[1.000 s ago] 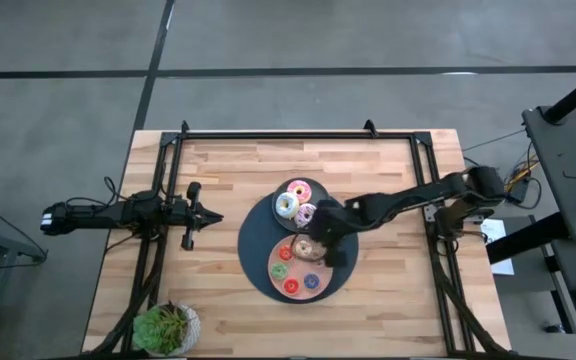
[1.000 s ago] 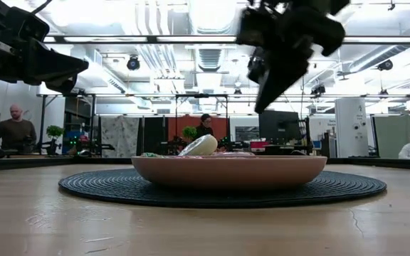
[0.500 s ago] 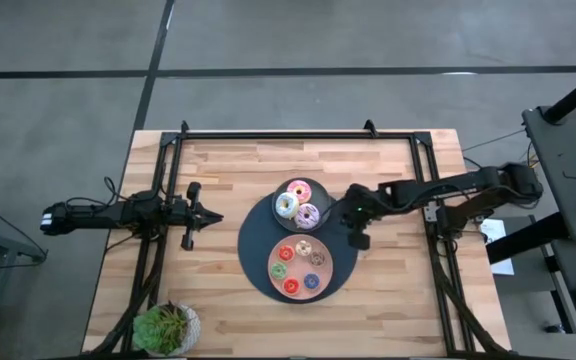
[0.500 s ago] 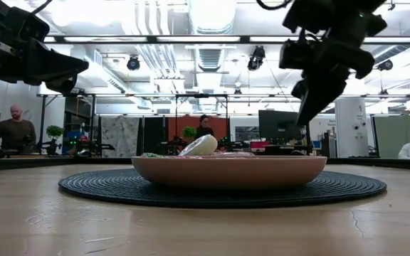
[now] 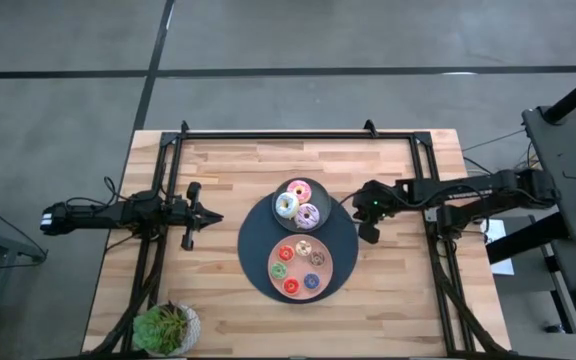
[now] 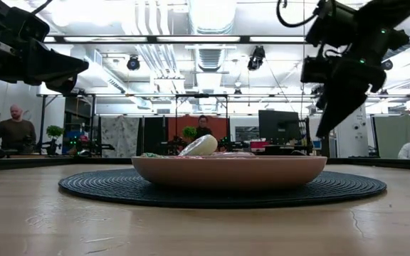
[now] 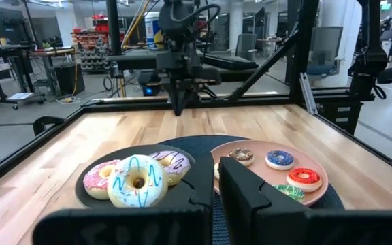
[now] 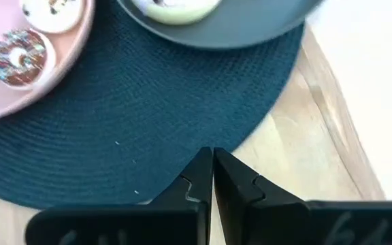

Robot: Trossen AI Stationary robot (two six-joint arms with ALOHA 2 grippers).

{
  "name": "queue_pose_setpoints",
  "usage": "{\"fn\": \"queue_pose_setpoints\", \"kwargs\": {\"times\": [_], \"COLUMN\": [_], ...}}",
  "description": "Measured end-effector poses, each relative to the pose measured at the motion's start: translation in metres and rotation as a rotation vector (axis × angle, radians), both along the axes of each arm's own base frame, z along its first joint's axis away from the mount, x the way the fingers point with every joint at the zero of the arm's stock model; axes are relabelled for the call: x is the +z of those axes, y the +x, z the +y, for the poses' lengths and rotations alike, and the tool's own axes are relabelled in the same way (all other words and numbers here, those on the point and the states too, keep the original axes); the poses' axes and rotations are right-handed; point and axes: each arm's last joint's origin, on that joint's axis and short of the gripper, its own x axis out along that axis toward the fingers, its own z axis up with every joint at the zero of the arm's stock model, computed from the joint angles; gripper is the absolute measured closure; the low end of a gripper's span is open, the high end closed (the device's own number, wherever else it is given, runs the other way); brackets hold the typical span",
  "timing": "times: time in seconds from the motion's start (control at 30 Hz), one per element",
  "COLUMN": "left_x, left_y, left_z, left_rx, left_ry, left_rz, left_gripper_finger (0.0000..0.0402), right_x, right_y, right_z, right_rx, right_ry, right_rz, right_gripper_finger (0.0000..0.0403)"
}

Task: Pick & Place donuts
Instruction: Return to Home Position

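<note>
Wood-plank table (image 5: 218,300) with a black frame, round dark woven mat (image 5: 256,240) in the middle. On the mat: grey plate (image 5: 323,194) with three large donuts (image 5: 287,206), touching each other, and pink plate (image 5: 330,268) with six small donuts (image 5: 291,286) set apart in a ring. Right gripper (image 5: 367,237) is raised at the mat's edge, fingers pressed together, empty. Left gripper (image 5: 215,216) is well off the mat's other side, fingers together, empty. Potted plant (image 5: 165,327) is far from the mat at a table corner. Grey floor (image 5: 368,40) surrounds the table. The room beyond has ceiling lights, a monitor (image 6: 276,126) and seated people (image 6: 16,128).
</note>
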Motion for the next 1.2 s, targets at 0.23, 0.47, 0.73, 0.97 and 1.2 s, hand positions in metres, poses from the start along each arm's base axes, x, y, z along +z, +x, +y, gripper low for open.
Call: {"fn": "queue_pose_setpoints", "kwargs": {"times": [0.23,0.47,0.73,0.97,1.2], "left_x": [0.000,0.000,0.000,0.000,0.000], "left_y": [0.000,0.000,0.000,0.000,0.000], "left_z": [0.000,0.000,0.000,0.000,0.000], "left_rx": [0.000,0.000,0.000,0.000,0.000], "left_ry": [0.000,0.000,0.000,0.000,0.000], "left_rz": [0.000,0.000,0.001,0.000,0.000], "left_gripper_finger": [0.0402,0.0402,0.0402,0.0402,0.0402], "right_x": [-0.010,0.001,0.027,0.040,0.028], "right_y": [-0.016,-0.027,-0.043,-0.053,-0.061], "right_z": [0.002,0.003,0.010,0.024,0.025], "right_rx": [0.000,0.007,0.086,0.164,0.178], "right_ry": [-0.003,-0.029,-0.110,-0.121,-0.159], "right_rz": [-0.019,-0.213,-0.545,-0.820,-0.819], "right_gripper_finger": [0.0394,0.0394,0.0394,0.0394,0.0394]}}
